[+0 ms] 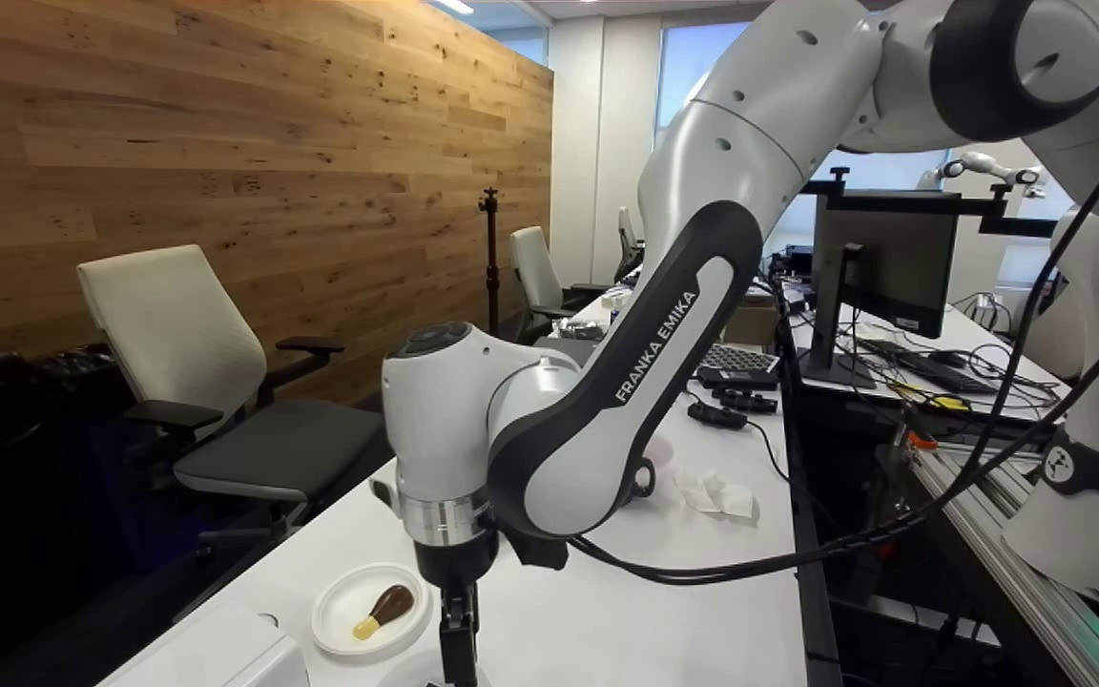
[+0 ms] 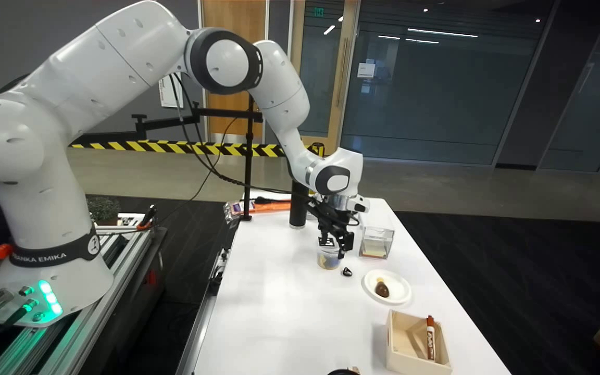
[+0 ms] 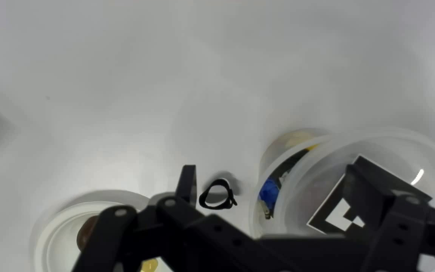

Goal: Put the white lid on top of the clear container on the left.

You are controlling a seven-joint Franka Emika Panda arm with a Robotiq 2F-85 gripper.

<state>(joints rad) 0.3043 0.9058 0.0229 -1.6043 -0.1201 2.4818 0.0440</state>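
Covering most of the clear container point(image 2: 327, 260) as the wrist view has it: white lid point(image 3: 336, 213), round, bold B/W square pattern facing up. Lid's off-centre vs the container rim there, shifted to frame right; a crescent of the mouth shows, w/ a blue bit point(image 3: 269, 193) inside. Can't tell if lid rests on the rim or is just above it. Gripper point(image 3: 269, 185) is down at the pair, fingers released + spread wide: one over the lid, one out past the container on frame left, lid edge & rim in the gap. Finger contact unclear. Black loop point(image 3: 203, 199) lies just beside the container, btwn it and the white dish point(image 2: 399, 287), which holds a brown/yellow lump point(image 2: 383, 289). Clear box point(image 2: 376, 240) is near the container too, to its right in an exterior view. Further out, in an exterior view: wooden box point(image 2: 417, 362) w/ a marker point(image 2: 430, 338) inside, black cylinder point(image 2: 298, 208) upright past the container, all on the white table point(image 2: 279, 312). Arm point(image 1: 607, 458) reaches over the tbl in both exterior views. Also in an exterior view: crumpled paper point(image 1: 716, 496) on the tbl, chair point(image 1: 177, 324) alongside, monitor point(image 1: 898, 262) behind the arm.
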